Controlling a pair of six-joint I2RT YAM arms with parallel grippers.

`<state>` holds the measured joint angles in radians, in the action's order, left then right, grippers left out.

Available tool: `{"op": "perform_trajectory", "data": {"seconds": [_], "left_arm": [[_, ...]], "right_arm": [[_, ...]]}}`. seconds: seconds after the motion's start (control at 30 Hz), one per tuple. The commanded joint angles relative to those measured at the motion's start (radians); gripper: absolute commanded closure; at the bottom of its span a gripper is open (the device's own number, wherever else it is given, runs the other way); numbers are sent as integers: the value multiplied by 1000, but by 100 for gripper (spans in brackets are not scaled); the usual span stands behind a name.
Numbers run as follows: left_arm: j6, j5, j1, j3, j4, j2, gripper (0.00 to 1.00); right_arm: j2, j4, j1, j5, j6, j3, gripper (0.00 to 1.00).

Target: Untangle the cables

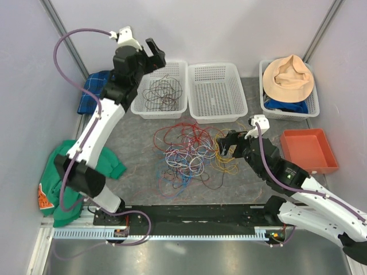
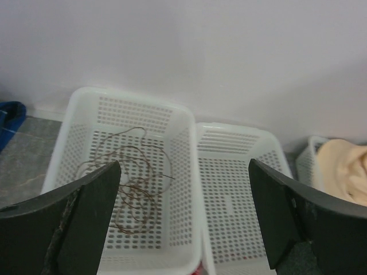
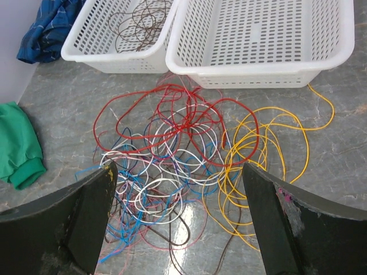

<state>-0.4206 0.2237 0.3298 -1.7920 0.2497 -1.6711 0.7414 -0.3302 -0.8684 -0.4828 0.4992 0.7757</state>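
While left gripper (image 2: 183, 166) and right gripper (image 3: 178, 169) are held wide and empty, thin multicoloured wire cables (image 3: 172, 143) are judged limp. The yellow outer loop (image 3: 275, 114) is advised.

I see plain pale lilac-white wall panels (image 1: 229, 28) closing the cell on 3 sides, with 2 slanted grey metal corner posts (image 1: 59, 28) at the back. Grey marbled table surface (image 1: 132, 152), glossy; soft light glares off it in the right wrist view. 3 white perforated plastic baskets (image 1: 218, 117) side by side along the back wall. Flat orange-red plastic tray (image 1: 304, 150) at right. Crumpled green garment (image 1: 57, 172) and blue cloth (image 1: 92, 91) at left. Brushed steel sheet (image 1: 200, 260) along the near edge.
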Motion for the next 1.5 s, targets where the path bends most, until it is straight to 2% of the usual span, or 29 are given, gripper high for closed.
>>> {"op": "perform_trajectory", "data": {"seconds": [0.0, 0.13, 0.2, 0.3, 0.37, 0.47, 0.7, 0.93, 1.03, 1.07, 1.13, 1.17, 1.23, 1.27, 1.37, 1.47], "left_arm": [[-78, 20, 176, 207, -12, 145, 0], [-122, 141, 356, 452, -12, 220, 0], [-139, 201, 440, 523, -9, 237, 0], [-222, 265, 489, 664, 13, 249, 0], [-309, 290, 491, 764, 17, 264, 0], [-348, 286, 491, 848, 13, 294, 0], [-408, 241, 491, 916, 33, 249, 0], [-449, 161, 489, 930, 25, 139, 2], [-468, 143, 489, 948, -4, 99, 12], [-469, 129, 489, 956, -35, 96, 19], [-474, 118, 489, 971, -53, 82, 26], [-474, 112, 489, 973, -61, 79, 39], [-468, 109, 489, 977, -69, 83, 53], [-460, 108, 489, 979, -73, 88, 73], [-417, 95, 491, 976, -73, 117, 98], [-339, 28, 491, 968, -76, 204, 98]], "right_arm": [[1, 10, -1, 18, 32, -33, 2], [27, 22, -1, 44, 55, -79, 2], [35, 25, -1, 61, 76, -93, 3], [24, 28, -1, 76, 93, -118, 3], [4, 28, -1, 75, 99, -136, 4], [-20, 28, -1, 72, 111, -159, 4], [-27, 20, -3, 70, 133, -187, 4], [-27, 2, -1, 66, 140, -197, 4], [-31, -10, -1, 58, 142, -194, 4], [-33, -13, -1, 58, 144, -194, 4], [-37, -18, -1, 56, 144, -193, 4], [-37, -23, -1, 55, 144, -191, 4], [-42, -26, -1, 53, 144, -187, 4], [-42, -30, -1, 52, 144, -187, 4], [-48, -41, -1, 46, 144, -179, 4], [-62, -53, -1, 35, 136, -167, 4]]}}
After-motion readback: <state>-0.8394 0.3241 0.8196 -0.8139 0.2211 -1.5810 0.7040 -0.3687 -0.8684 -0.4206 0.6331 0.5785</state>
